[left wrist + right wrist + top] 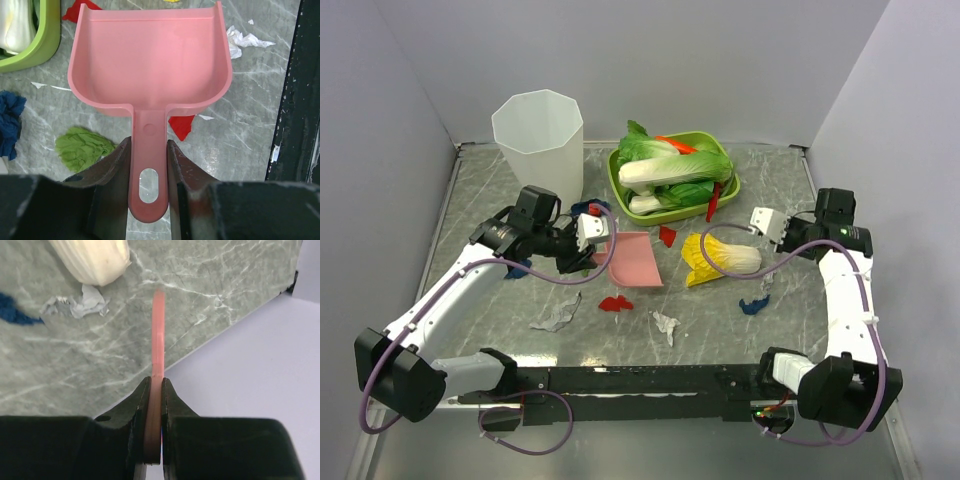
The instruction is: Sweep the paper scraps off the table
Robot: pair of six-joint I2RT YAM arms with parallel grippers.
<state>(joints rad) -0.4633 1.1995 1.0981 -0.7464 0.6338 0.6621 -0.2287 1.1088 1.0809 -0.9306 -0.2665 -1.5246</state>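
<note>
Your left gripper (pixel 149 150) is partly closed and squeezes the handle of the pink dustpan (pixel 150 60) from both sides. The pan's mouth points away from the gripper, out over the table (pixel 720 325).

The paper scraps (pixel 616 303) lie all around the pan. Seen from the top camera, with the pan as the middle of the clock:
- A red bit (pixel 667 236) is at 2 o'clock.
- A dark blue bit (pixel 754 304) is at 4 o'clock.
- A white bit (pixel 665 323) is at 5 o'clock.
- A grey-white bit (pixel 557 315) is at 8 o'clock.

From the left wrist camera, a green bit (pixel 80 147) lies just beside the handle at 9 o'clock.

Your right gripper (pixel 155 385) is pinched tight on a thin pink strip (pixel 158 335), which you see from its edge. It is at the table's 3 o'clock side, near the yellow toy cabbage (pixel 720 258).
</note>
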